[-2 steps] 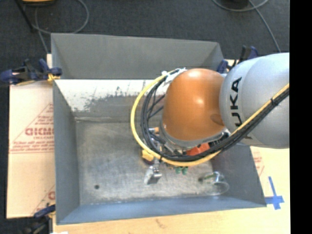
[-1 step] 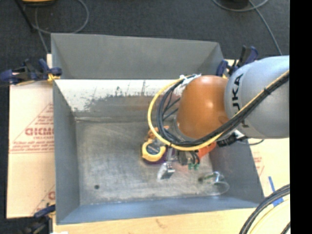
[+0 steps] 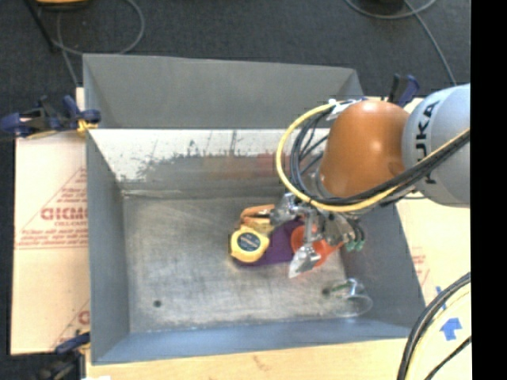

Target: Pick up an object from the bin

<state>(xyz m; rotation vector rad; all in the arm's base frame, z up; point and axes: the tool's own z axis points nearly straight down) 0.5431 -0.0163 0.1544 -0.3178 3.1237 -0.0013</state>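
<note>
**Camera view.**

- Container: grey metal bin (image 3: 103,236) with sloped walls and a scuffed floor.
- Arm: enters from the right and carries a rounded orange cover (image 3: 364,149) with looped yellow and black cables (image 3: 295,145).
- Two-finger gripper (image 3: 307,253): low in the right half of the bin, close to the floor. Whether the fingers are apart or together cannot be told.
- Small red-orange plastic piece (image 3: 319,252): lies directly at the fingers and is partly hidden by them. Whether it is gripped cannot be told.
- Flat purple piece (image 3: 277,252): just left of the fingers, on the bin floor.
- Round yellow tape measure with a dark centre (image 3: 248,244): further left of the fingers, resting on the purple piece's left edge.
- Tan-and-orange oblong piece (image 3: 255,212): beyond the fingers and to their left, just beside the tape measure.
- Clear rounded piece with a dark metal part (image 3: 348,291): nearer the camera and to the right of the fingers, apart from the cluster, by the bin's near right corner.
</note>
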